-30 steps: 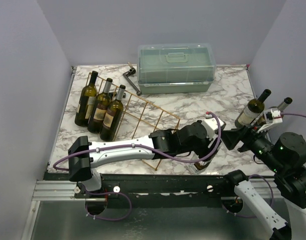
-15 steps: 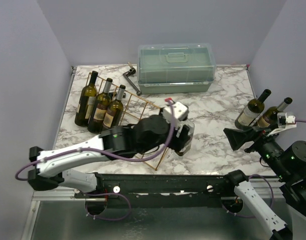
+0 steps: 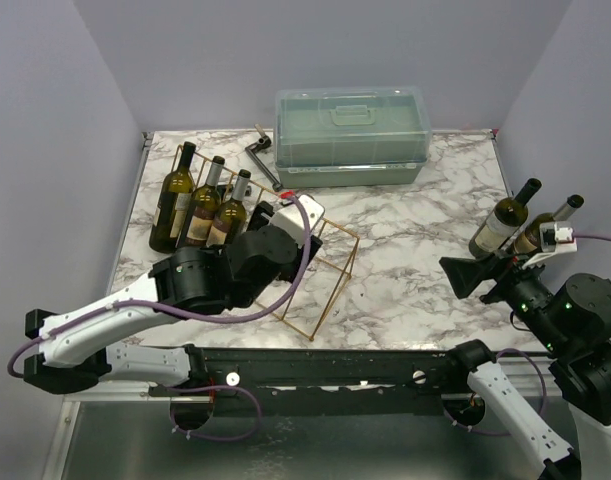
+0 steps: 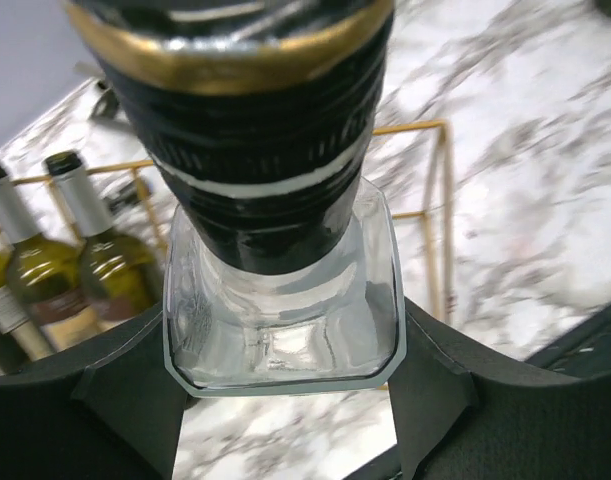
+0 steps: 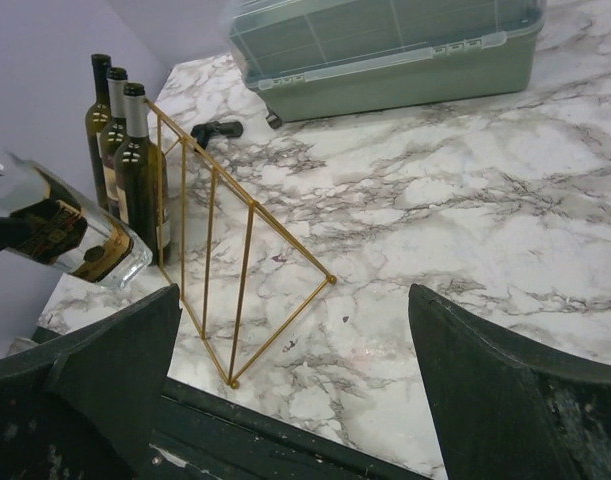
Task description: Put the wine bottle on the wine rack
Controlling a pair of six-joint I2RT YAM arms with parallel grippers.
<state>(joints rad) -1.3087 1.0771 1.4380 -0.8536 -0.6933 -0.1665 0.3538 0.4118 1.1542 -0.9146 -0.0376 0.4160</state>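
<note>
My left gripper (image 4: pixel 282 350) is shut on the upper body of a clear square glass wine bottle (image 4: pixel 275 150) with a black label and a gold band. It holds the bottle tilted in the air above the near left part of the gold wire wine rack (image 3: pixel 334 289). The bottle also shows in the right wrist view (image 5: pixel 70 238), left of the rack's bars (image 5: pixel 247 290). In the top view my left arm (image 3: pixel 235 270) hides it. Three dark bottles (image 3: pixel 198 215) lean in the rack's left slots. My right gripper (image 3: pixel 475 275) is open and empty at the right.
Two more dark bottles (image 3: pixel 500 222) stand at the table's right edge just behind my right gripper. A translucent green lidded box (image 3: pixel 352 135) sits at the back. A black handled tool (image 3: pixel 262 160) lies beside it. The table's front edge (image 5: pixel 285 420) is near.
My left arm has swung left with the clear bottle, from the front middle-right of the table to above the rack. The right gripper has barely moved.
</note>
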